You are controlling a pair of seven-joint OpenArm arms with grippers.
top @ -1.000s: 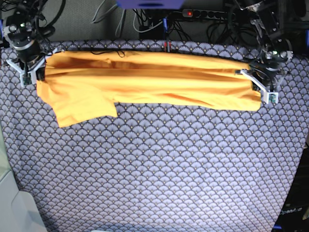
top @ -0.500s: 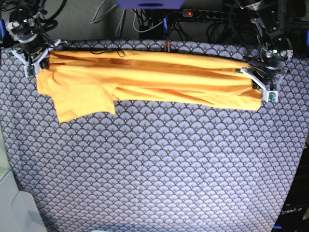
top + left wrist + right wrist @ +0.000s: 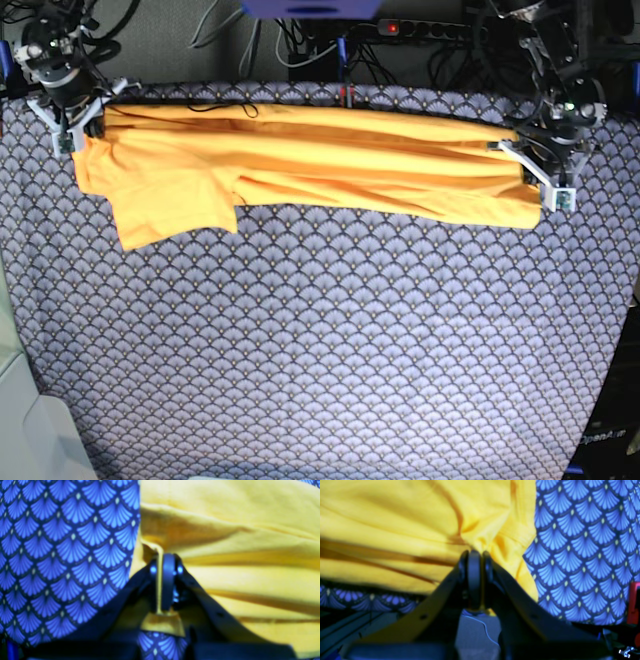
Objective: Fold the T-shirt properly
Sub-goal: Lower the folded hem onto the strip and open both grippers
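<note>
The yellow-orange T-shirt (image 3: 300, 160) lies pulled into a long, creased band across the far part of the table, held between both grippers. One sleeve (image 3: 170, 205) spreads flat toward the near side at the base view's left. My right gripper (image 3: 85, 125) is shut on that left end, with bunched fabric (image 3: 395, 517) pinched between its fingertips (image 3: 475, 555). On the base view's right, my left gripper (image 3: 522, 160) is shut on the other end. A thin fold of the cloth (image 3: 250, 530) runs between its pads (image 3: 165, 562).
A blue-grey scallop-patterned cloth (image 3: 330, 340) covers the whole table. Cables and a power strip (image 3: 430, 28) lie beyond the far edge. A pale object (image 3: 30, 430) sits at the near left corner. A red part (image 3: 635, 602) shows by the right gripper.
My right gripper has drawn its end of the T-shirt toward the far edge, and the sleeve followed slightly. The left gripper has stayed where it was.
</note>
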